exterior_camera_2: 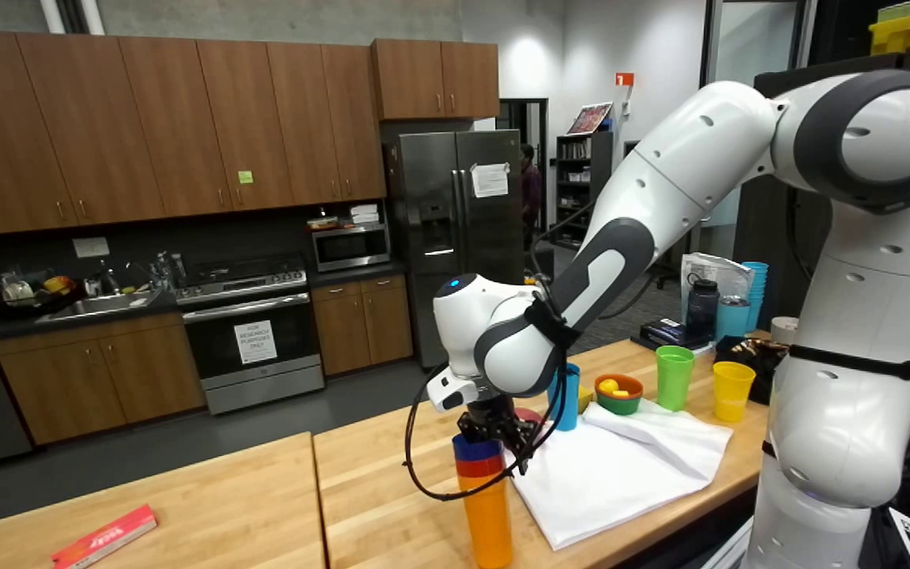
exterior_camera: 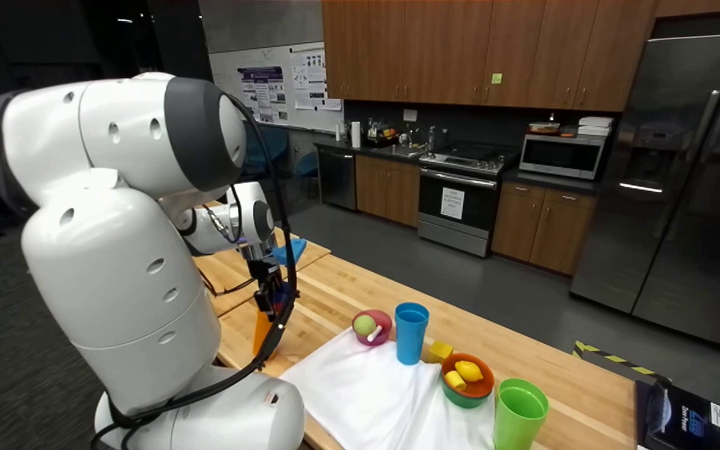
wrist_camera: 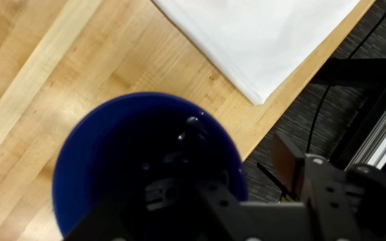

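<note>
A tall stack of nested cups stands on the wooden table near its edge: an orange cup [exterior_camera_2: 488, 521] below, a red band [exterior_camera_2: 479, 466] above it, and a dark blue cup [exterior_camera_2: 472, 448] on top. My gripper [wrist_camera: 231, 177] points down at the stack's rim. In the wrist view, one finger lies inside the dark blue cup [wrist_camera: 75, 174]. The opposite finger's pad [wrist_camera: 281, 160] is outside its wall, with a visible gap to the rim. The jaws stand part-way apart and grip nothing. The inner finger is dim, so its contact with the wall cannot be told.
A white cloth [exterior_camera_2: 621, 474] lies beside the stack. Around it stand a light blue cup [exterior_camera: 411, 334], a pink bowl [exterior_camera: 382, 322] with a ball, an orange-green bowl [exterior_camera: 467, 390] with yellow items, a green cup [exterior_camera: 520, 412] and a yellow cup [exterior_camera_2: 732, 391]. A pink box [exterior_camera_2: 105, 539] lies farther off.
</note>
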{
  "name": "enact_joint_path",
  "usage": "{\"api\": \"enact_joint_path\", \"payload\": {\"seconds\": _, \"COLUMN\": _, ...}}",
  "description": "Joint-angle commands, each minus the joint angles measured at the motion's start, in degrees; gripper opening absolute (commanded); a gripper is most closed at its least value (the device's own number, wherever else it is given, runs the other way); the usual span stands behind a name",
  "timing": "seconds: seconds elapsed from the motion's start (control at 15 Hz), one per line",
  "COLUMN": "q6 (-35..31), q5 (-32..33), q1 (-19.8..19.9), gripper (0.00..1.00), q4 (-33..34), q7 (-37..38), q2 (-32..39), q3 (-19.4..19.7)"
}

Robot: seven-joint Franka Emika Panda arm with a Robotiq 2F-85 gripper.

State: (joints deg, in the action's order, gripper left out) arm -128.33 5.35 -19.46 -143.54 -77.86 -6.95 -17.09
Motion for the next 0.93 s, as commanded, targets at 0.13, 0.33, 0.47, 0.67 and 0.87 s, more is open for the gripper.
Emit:
{"api": "enact_joint_path", "payload": {"seconds": 0.13, "q6": -0.8, "q5": 0.7, "q1": -0.2, "gripper": 0.13, "q4": -2.0, "q7": 3.7, "q2": -2.4, "q3": 0.0}}
{"api": "enact_joint_path", "payload": {"seconds": 0.33, "q6": -0.8, "q5": 0.2, "q1": -0.3, "gripper": 0.01, "q4": -1.8, "q7": 4.3, "q2": -2.9, "q3": 0.2}}
{"api": "enact_joint_path", "payload": {"seconds": 0.47, "q6": -1.1, "q5": 0.3, "q1": -0.3, "gripper": 0.04, "q4": -1.7, "q7": 4.9, "q2": -3.4, "q3": 0.2}}
{"api": "enact_joint_path", "payload": {"seconds": 0.67, "q6": -2.9, "q5": 1.9, "q1": 0.0, "gripper": 0.01, "q4": -1.7, "q7": 7.5, "q2": -4.7, "q3": 0.2}}
{"api": "enact_joint_path", "payload": {"seconds": 0.87, "q6": -5.5, "q5": 8.0, "q1": 0.2, "gripper": 0.02, "q4": -1.2, "q7": 12.5, "q2": -6.1, "q3": -0.5}}
